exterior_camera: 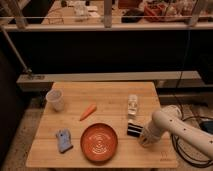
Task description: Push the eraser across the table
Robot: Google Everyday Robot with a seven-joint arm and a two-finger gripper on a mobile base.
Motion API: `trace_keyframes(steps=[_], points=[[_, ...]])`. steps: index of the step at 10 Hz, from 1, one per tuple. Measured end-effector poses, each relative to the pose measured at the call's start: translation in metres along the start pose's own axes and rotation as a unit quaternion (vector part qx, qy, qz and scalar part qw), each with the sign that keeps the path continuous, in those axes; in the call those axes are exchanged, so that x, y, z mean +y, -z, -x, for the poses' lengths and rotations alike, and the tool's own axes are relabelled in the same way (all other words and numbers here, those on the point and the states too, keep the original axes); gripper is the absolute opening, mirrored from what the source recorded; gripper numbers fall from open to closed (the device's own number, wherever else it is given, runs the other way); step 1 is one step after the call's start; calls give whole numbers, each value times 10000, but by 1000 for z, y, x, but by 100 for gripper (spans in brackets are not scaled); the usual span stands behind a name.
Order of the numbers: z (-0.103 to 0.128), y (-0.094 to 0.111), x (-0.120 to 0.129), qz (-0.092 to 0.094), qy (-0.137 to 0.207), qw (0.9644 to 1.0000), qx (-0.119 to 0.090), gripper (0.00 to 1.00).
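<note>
The eraser point(134, 129) is a small black block with thin white stripes. It lies on the light wooden table point(100, 92), right of the orange plate point(99, 142) and below the whitish upright item point(132, 105). My gripper point(144, 137) comes in from the right on a white arm point(172, 125). Its tip sits just right of the eraser, touching it or nearly so.
A white cup point(55, 99) stands at the table's left. An orange carrot point(88, 111) lies near the middle. A blue rectangular object point(63, 140) lies at the front left. A pale railing and a ledge run behind the table. Cables lie on the floor at the right.
</note>
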Motion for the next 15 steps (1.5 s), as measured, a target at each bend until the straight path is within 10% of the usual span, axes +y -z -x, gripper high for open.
trace_keyframes(steps=[15], points=[[2,-1,-9,-49,477,9987,158,2]])
